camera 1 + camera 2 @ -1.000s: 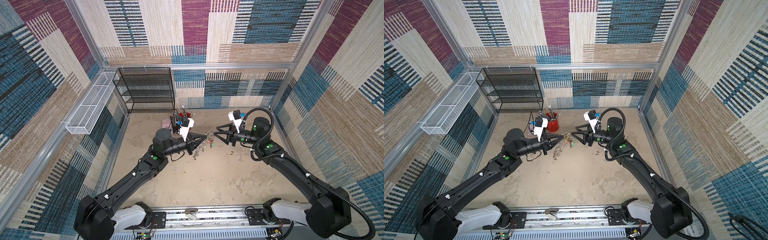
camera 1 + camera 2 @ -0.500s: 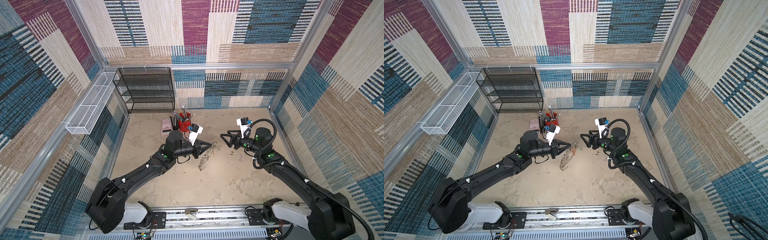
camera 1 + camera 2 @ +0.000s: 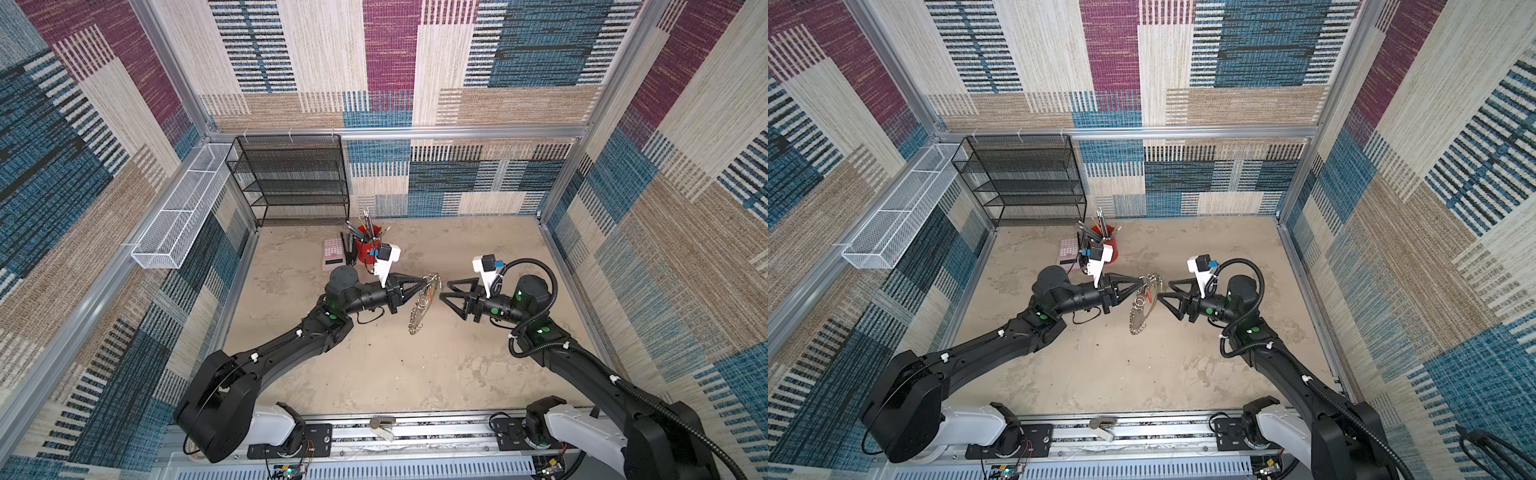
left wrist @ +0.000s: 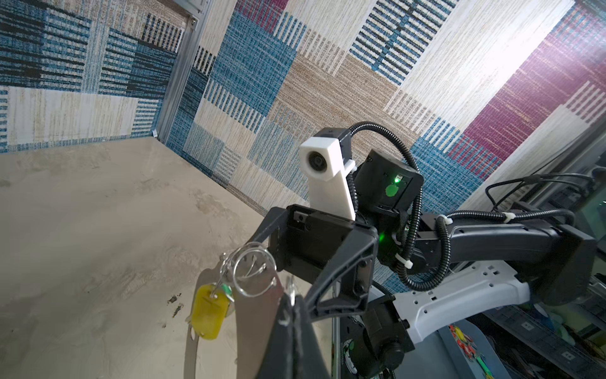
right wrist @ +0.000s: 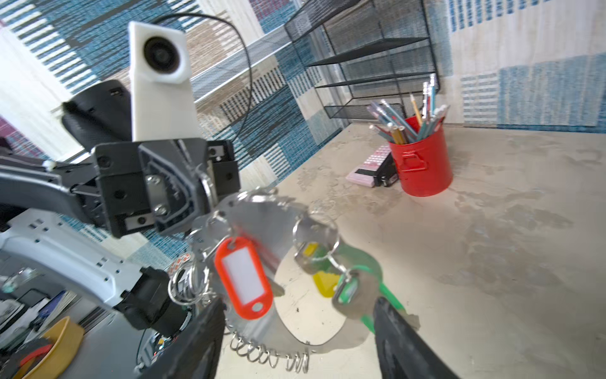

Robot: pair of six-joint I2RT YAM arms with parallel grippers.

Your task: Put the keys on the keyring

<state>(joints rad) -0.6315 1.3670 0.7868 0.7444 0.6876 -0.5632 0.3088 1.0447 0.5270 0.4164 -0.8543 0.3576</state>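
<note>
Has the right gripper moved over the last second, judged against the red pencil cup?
Yes. In both top views the right gripper has drawn away from the red pencil cup, shifting right and slightly down in the picture.

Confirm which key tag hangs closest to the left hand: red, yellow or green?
The red tag, hanging alone beside the left hand; the yellow tag and green tag bunch together farther along the keyring.

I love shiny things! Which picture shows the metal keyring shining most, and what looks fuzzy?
Right wrist view: the keyring gleams like a mirror, the red tag is sharp, the right hand near the lens is blurred. Left wrist view: the wall is mostly clear, the left hand soft.
</note>
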